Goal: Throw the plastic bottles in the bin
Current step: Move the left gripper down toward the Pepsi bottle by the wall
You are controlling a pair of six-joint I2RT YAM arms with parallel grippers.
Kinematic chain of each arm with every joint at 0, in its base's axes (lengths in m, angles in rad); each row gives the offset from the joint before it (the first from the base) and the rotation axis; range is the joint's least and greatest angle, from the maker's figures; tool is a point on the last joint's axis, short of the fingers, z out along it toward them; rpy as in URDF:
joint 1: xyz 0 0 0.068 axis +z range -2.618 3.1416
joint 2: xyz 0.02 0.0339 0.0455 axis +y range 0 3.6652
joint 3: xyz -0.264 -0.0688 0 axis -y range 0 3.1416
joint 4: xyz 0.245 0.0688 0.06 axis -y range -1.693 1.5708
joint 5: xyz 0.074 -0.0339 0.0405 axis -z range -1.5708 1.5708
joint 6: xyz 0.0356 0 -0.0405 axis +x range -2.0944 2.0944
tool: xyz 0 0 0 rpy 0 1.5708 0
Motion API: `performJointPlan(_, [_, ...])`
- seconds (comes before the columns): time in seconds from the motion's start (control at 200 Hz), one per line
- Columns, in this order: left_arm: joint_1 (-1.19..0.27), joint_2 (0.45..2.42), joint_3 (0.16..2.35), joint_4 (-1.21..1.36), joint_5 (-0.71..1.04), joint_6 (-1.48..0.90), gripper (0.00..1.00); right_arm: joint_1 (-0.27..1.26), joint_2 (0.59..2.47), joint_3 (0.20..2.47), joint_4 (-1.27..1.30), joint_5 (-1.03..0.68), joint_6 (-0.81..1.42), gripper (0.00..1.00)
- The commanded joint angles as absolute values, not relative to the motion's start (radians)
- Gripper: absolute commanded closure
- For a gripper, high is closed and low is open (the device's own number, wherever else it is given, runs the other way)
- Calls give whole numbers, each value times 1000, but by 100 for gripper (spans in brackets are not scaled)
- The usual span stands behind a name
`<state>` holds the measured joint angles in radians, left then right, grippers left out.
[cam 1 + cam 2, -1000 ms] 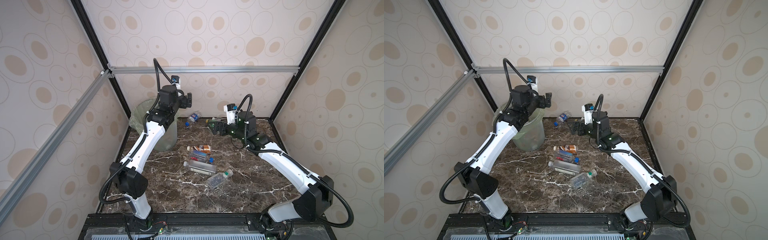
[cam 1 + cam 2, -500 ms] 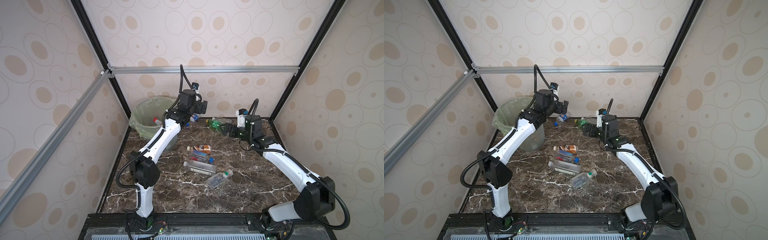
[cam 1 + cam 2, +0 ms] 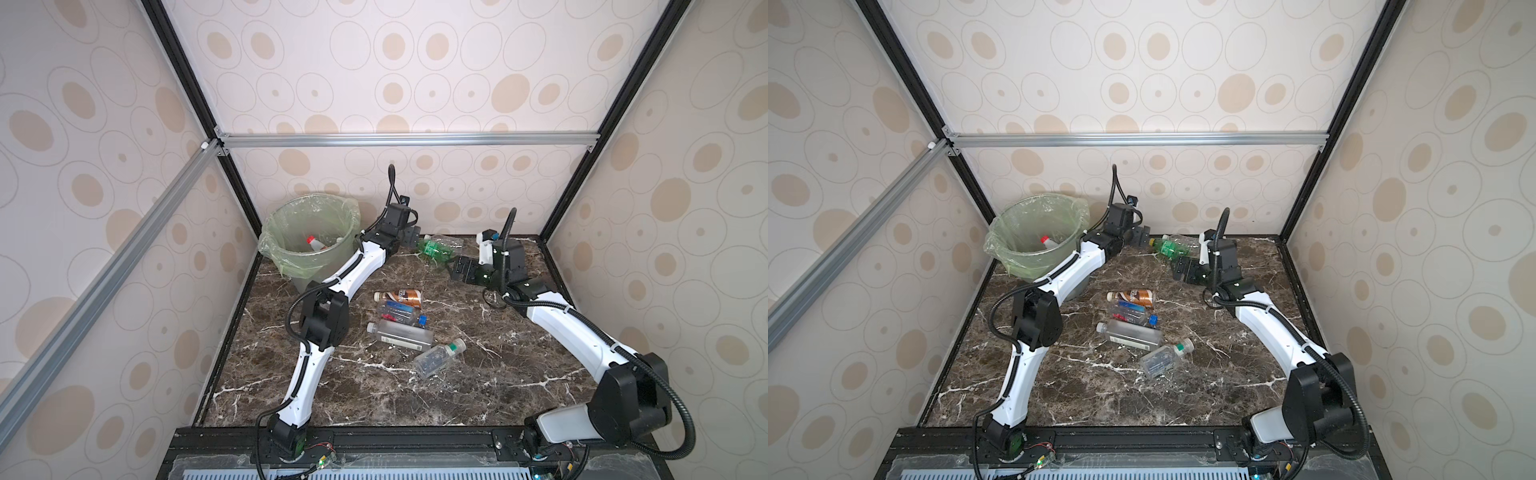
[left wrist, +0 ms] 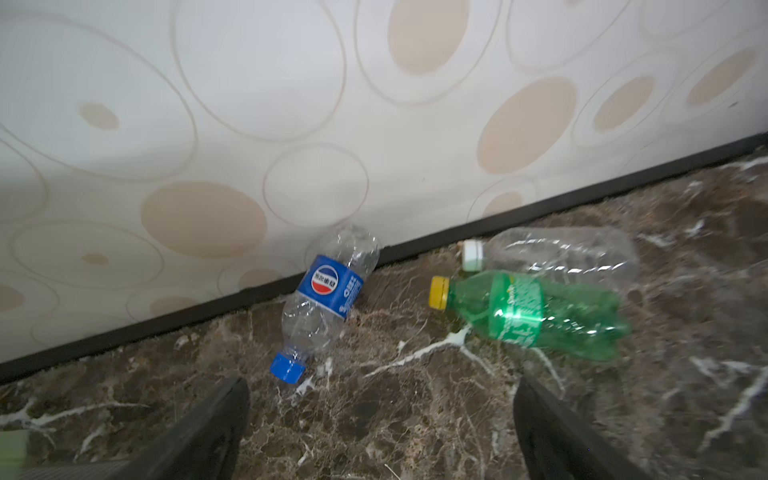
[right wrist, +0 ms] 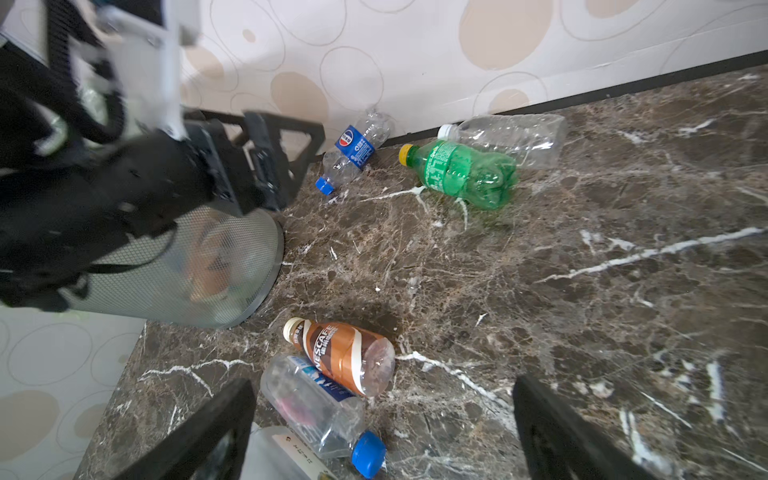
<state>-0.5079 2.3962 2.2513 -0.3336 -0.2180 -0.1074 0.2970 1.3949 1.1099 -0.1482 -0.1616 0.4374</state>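
- Both empty: left gripper and right gripper have their jaws spread wide, with nothing between them.
- Bin sits at 10 o'clock on the table. We see one red-capped bottle inside.
- Loose at 12 o'clock by the back wall: blue-label bottle, green bottle, white-capped clear bottle.
- Dial centre: brown-labelled bottle plus a cluster of clear bottles.
- Risk: both grippers crowd the 12 o'clock patch, so we expect an arm clash if both reach in.
- Risk: the blue-label bottle's base looks butted against the wall. A finger could jam there or shove it away.
- Risk: the green and white-capped bottles appear to touch, so grabbing one may roll the other.
- Hidden: the blue-label bottle is behind the left arm in both top views. The rest of the bin's contents are unreadable.
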Motion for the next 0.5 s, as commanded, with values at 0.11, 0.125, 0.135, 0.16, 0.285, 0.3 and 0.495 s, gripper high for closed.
performJointPlan(0.11, [-512,2532,2410,-344,-373,-33,1,257,1348,1070,-164,-179,418,0])
performJointPlan(0.125, [-512,2541,2418,-344,-381,-30,1,258,1348,1070,-165,-179,416,0])
performJointPlan(0.135, [-514,2547,2422,-343,-386,-27,1,257,1348,1069,-165,-179,415,0])
performJointPlan(0.16, [-510,2560,2431,-340,-393,-23,1,256,1350,1068,-165,-181,414,0])
performJointPlan(0.285, [-503,2596,2436,-301,-442,-5,1,251,1361,1069,-164,-186,410,0])
performJointPlan(0.3, [-501,2600,2436,-296,-445,-3,1,251,1362,1069,-164,-187,410,0])
performJointPlan(0.495, [-466,2637,2446,-254,-425,-11,1,250,1379,1068,-158,-193,407,0])
